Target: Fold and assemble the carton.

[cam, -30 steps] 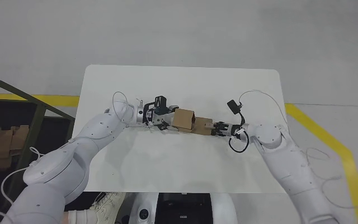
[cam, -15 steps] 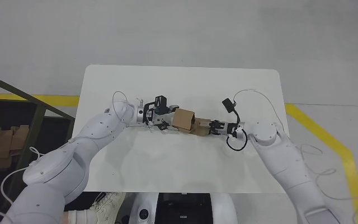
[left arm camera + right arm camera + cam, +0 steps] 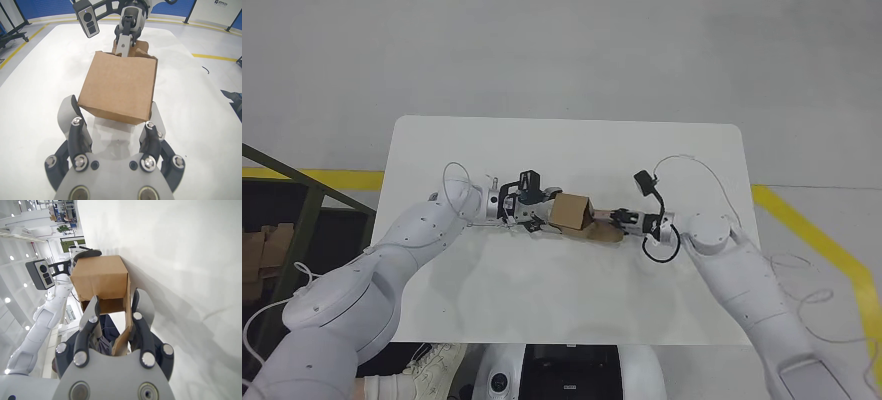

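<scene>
The carton (image 3: 570,212) is near the middle of the table (image 3: 542,290), between the two pincers. The left pincer (image 3: 539,213) is at the carton's closed end, on the robot's left, with one finger along each side, against the near corners. The right pincer (image 3: 618,219) is at the open end, on the right. A flap (image 3: 128,306) stands between its fingers, and one finger is at the mouth of the opening.

the carton (image 3: 117,85) is matt brown cardboard with ragged flap edges on a smooth white table (image 3: 37,85).
</scene>
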Available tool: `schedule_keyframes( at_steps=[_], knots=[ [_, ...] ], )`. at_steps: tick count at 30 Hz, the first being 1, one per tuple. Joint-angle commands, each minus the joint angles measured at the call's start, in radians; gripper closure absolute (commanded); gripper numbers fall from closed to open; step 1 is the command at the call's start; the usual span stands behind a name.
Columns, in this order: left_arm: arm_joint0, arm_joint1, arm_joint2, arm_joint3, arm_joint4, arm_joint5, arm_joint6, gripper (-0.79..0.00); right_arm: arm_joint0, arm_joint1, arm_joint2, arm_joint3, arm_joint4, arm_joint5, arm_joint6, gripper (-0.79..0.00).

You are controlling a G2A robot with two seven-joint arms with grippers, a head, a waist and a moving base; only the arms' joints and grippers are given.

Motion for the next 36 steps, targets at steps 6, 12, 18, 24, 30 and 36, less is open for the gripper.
schedule_keyframes(
  at_steps=[6,12,18,24,30,36],
  knots=[
    [0.001,0.001,-0.003,0.0,0.001,0.002,0.002,-0.634,0.018,-0.008,-0.036,-0.032,-0.071,0.08,-0.035,-0.114],
    [0.003,0.002,-0.004,-0.004,0.001,0.002,0.002,-0.634,0.017,-0.01,-0.052,-0.084,-0.126,0.147,-0.069,-0.219],
    [0.005,0.003,-0.005,-0.005,0.003,0.004,0.004,-0.634,-0.004,-0.003,-0.033,-0.14,-0.147,0.183,-0.084,-0.265],
    [0.007,0.004,-0.008,0.001,-0.002,0.002,0.003,-0.637,-0.054,0.013,0.017,-0.207,-0.138,0.192,-0.089,-0.268],
    [0.007,0.005,-0.009,0.001,0.0,0.003,0.003,-0.634,-0.093,0.02,0.055,-0.234,-0.09,0.188,-0.111,-0.302],
    [0.007,0.007,-0.012,0.001,-0.001,0.003,0.003,-0.625,-0.102,0.023,0.074,-0.233,-0.078,0.192,-0.123,-0.376]
  ],
)
